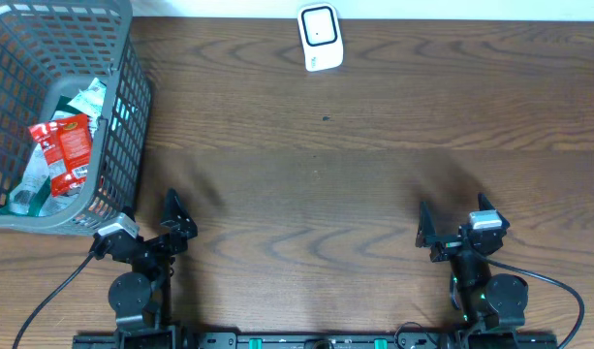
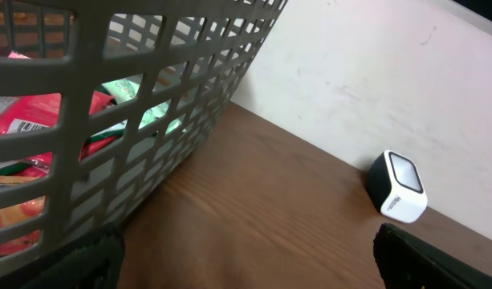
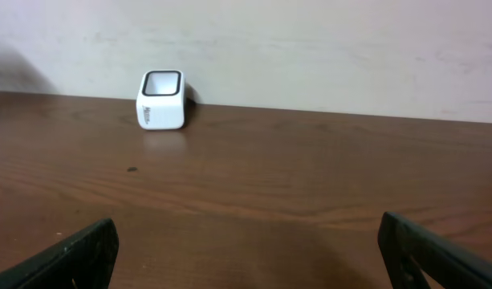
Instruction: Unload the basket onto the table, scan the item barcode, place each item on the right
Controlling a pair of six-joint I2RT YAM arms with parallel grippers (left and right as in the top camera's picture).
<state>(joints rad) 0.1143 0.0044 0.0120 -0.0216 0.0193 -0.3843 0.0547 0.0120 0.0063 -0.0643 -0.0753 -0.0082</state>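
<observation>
Right, from overhead I am looking at one brown wooden tabletop [image 1: 326, 184] carrying one grey mesh basket [image 1: 122, 107] at the far left and one white scanner [image 1: 320, 37] at the far edge, near the middle. Inside the basket one red packet [image 1: 68, 147] is lying on a heap of pale wrappers, which I am not managing to count. Two arms are sitting at the near edge. The left end effector [image 1: 177, 215] is hovering just beside the basket's near right corner, its two fingers spread apart with nothing between them. The right end effector [image 1: 430, 236] is hovering over bare wood, well apart from both scanner and basket, and its two fingers are likewise standing wide with nothing gripped.

Through the left wrist camera the basket [image 2: 189, 48] is filling the left side, with the red packet [image 2: 37, 112] and one green wrapper [image 2: 149, 116] showing through the mesh. The one scanner [image 2: 398, 186] is standing on the wood against a white wall [image 2: 350, 72]. The left end effector [image 2: 254, 269] is showing only two dark fingertips in the bottom corners, far apart.

Through the right wrist camera I am seeing the single scanner [image 3: 162, 100] standing near the wall, its dark window tilting upward. The right end effector [image 3: 254, 257] is showing two dark fingertips, one in each bottom corner, wide apart over bare tabletop.
</observation>
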